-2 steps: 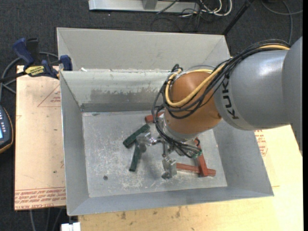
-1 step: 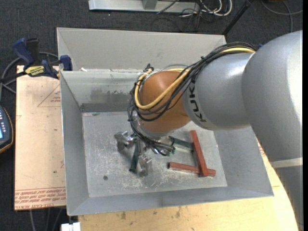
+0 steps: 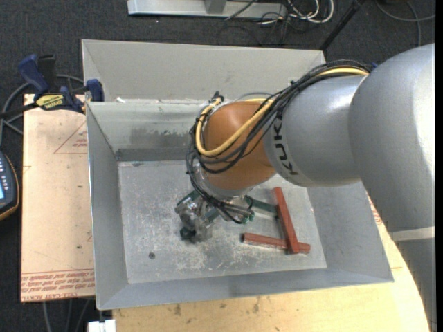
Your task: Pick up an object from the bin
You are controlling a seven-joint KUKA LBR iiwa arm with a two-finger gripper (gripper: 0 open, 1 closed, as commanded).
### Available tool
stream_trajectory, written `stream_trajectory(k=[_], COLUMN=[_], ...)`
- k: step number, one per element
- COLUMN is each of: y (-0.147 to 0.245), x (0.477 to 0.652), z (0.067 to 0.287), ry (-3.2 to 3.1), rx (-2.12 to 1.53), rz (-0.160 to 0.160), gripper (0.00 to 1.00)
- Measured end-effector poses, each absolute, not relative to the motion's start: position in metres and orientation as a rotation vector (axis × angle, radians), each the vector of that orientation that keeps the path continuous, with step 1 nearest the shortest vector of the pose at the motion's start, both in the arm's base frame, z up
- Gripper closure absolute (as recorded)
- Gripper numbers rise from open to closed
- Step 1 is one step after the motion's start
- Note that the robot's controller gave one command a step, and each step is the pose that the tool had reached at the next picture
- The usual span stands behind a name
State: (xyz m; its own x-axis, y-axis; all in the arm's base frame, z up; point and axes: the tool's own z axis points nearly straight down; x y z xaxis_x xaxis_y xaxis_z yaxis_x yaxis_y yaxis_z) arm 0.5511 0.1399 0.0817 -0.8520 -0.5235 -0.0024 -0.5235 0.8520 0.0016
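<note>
A grey metal bin point(image 3: 104, 185) seen from above. A large silver arm point(image 3: 325, 137) with an orange wrist cover reaches in from the right. Its claw point(image 3: 194, 218) sits low over the scratched floor near the middle of the bin. Whether the claw is apart or together cannot be told, because the wrist hides much of it. A small dark spot point(image 3: 187, 234) lies on the floor clear of the claw, to its lower left. A green piece point(image 3: 249, 213) lies just beside the claw on its right, and a red angle point(image 3: 282, 228) lies farther right.

The likely risks are these: a piece may slip out or be pushed aside, the claw may scrape the floor, or it may snag the green piece.
</note>
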Motion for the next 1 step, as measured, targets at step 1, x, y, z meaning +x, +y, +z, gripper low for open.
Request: stream_trajectory(k=[1], y=[0.1226], x=[0.5785], z=[0.2537], ry=[2.684], rx=[-1.614], rz=[-0.003], gripper=[1.0])
